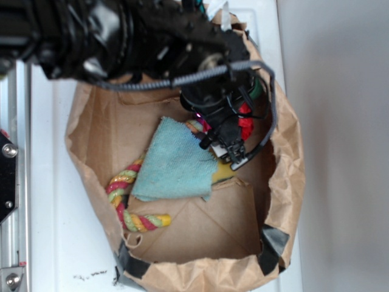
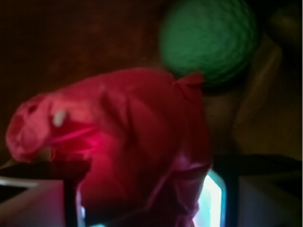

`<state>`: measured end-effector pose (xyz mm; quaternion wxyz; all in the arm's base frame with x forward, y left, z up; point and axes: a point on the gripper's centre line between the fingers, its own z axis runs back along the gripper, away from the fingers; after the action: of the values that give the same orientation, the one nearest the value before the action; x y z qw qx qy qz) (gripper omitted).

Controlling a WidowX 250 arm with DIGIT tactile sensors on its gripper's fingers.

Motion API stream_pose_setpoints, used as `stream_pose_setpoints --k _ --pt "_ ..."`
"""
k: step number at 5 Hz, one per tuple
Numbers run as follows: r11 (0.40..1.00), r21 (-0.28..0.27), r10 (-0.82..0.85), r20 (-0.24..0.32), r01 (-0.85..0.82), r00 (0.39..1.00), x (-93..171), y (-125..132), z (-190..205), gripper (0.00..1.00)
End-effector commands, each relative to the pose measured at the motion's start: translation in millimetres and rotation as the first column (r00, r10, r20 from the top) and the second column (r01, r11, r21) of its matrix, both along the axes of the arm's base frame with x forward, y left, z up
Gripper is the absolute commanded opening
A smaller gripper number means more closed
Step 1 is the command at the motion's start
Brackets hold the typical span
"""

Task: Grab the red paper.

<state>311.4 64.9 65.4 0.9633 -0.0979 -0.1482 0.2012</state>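
One green ball (image 2: 208,40) beside red paper (image 2: 123,142)

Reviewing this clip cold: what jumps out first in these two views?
In the wrist view, the red paper fills most of the picture, right at the gripper, with a green ball just behind it. From outside, the black gripper reaches into the upper right of a brown paper bag, where a teal cloth overlaps a red-yellow-green rope.
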Motion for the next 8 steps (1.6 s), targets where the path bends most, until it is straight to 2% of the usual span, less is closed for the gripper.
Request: stream_pose_setpoints --k 1,2,3,4,5,6,8 --pt "0.964 0.022 -0.266 0.037 0.265 0.963 -10.8 24.6 71.0 0.00" --pt "0.943 0.081 -0.323 0.008 0.322 0.946 -21.8 0.1 93.6 0.00" --pt "0.919 0.167 -0.363 0.004 0.357 0.932 -30.8 -22.6 106.9 0.00" --pt "0.895 0.245 -0.380 -0.025 0.374 0.925 -38.8 -40.9 116.1 0.00" --pt "0.880 0.274 -0.377 -0.097 0.389 0.921 -42.9 -47.8 122.9 0.00" --pt "0.875 0.301 -0.350 -0.144 0.378 0.926 -47.8 -46.3 127.2 0.00" --pt "0.874 0.332 -0.310 -0.179 0.354 0.934 -48.5 -36.4 124.7 0.00"
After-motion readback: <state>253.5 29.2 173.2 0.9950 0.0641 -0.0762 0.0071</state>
